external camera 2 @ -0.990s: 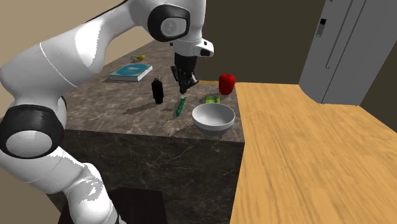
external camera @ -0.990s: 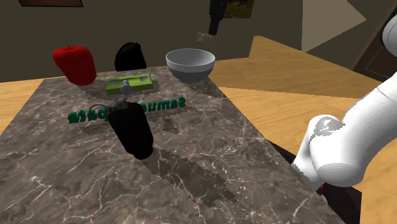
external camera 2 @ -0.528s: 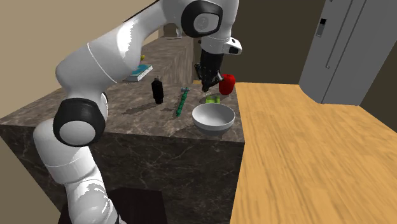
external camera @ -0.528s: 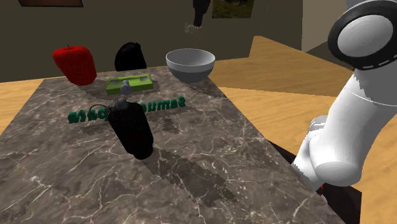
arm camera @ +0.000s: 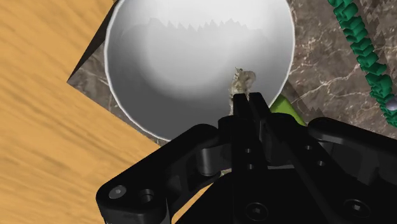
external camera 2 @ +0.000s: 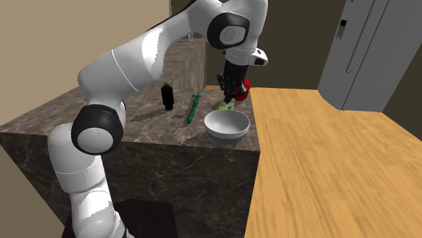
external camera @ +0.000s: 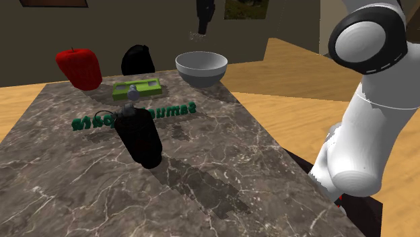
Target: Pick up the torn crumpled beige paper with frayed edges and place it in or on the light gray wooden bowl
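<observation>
My black gripper is shut on a small crumpled beige paper scrap that sticks out past the fingertips. Directly beneath it lies the light grey bowl, its hollow open to the gripper. In the shoulder view the gripper hangs high above the bowl at the marble table's far corner, with the scrap at its tip. In the second exterior view the gripper hovers just behind and above the bowl.
On the marble table stand a black bottle, a row of green letters, a flat green item, a red object and a black lump. The bowl sits near the table's edge, above the wooden floor.
The arm has swung the gripper and its paper scrap away from the table's middle, toward and over the bowl. The things on the table have not moved.
</observation>
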Controlling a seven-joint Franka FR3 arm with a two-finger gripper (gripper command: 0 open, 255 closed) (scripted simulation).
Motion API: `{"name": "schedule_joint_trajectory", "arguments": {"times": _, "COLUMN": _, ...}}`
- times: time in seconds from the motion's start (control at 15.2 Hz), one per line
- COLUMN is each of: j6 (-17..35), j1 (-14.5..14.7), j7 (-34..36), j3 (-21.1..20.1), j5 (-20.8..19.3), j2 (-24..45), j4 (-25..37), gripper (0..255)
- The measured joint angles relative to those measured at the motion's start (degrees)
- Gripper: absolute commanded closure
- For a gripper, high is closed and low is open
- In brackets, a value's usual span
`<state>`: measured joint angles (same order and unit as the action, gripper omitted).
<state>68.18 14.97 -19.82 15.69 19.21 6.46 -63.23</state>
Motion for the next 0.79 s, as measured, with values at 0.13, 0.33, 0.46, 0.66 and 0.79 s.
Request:
{"name": "schedule_joint_trajectory", "arguments": {"times": 0.13, "j6": 2.3, "j1": 0.5, "j7": -0.4, "j3": -0.2, "j5": -0.7, "j2": -1.5, "j4": -3.8, "gripper": 255}}
{"name": "schedule_joint_trajectory", "arguments": {"times": 0.33, "j6": 5.6, "j1": 1.0, "j7": -0.9, "j3": -0.5, "j5": -1.6, "j2": -3.4, "j4": -8.9, "gripper": 255}}
{"name": "schedule_joint_trajectory", "arguments": {"times": 0.46, "j6": 7.5, "j1": 1.2, "j7": -1.2, "j3": -0.6, "j5": -2.1, "j2": -4.7, "j4": -12.1, "gripper": 255}}
{"name": "schedule_joint_trajectory", "arguments": {"times": 0.66, "j6": 10.4, "j1": 1.5, "j7": -1.7, "j3": -0.8, "j5": -2.7, "j2": -6.3, "j4": -16.5, "gripper": 255}}
{"name": "schedule_joint_trajectory", "arguments": {"times": 0.79, "j6": 11.2, "j1": 1.6, "j7": -1.7, "j3": -0.9, "j5": -2.9, "j2": -6.7, "j4": -17.6, "gripper": 255}}
